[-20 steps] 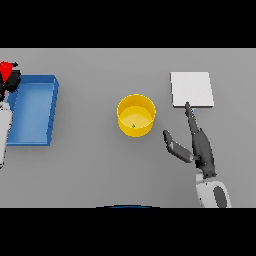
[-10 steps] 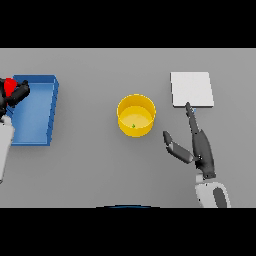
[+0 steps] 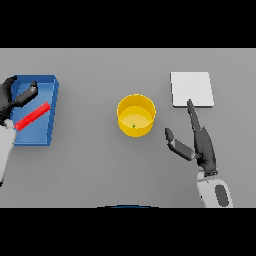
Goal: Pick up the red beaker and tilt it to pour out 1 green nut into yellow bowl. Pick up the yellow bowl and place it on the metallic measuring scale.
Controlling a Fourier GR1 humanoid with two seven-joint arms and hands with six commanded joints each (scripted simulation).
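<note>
The red beaker [image 3: 32,116] lies on its side, slanted, inside the blue tray [image 3: 53,107] at the far left. My left hand [image 3: 11,98] hovers over the tray's back-left corner just above the beaker, fingers spread and open, not curled round it. The yellow bowl [image 3: 136,133] stands mid-table with one green nut [image 3: 133,125] inside. The pale metallic scale [image 3: 192,89] lies flat at the back right. My right hand [image 3: 202,145] rests open to the right of the bowl, its fingers straight and reaching toward the scale's front edge, its thumb held out toward the bowl.
The blue tray holds only the beaker. Bare grey table surrounds the bowl, with a gap between it and my right thumb.
The left hand moved right and down over the tray and opened. The red beaker went from upright in that hand to lying in the tray. The right hand stayed still.
</note>
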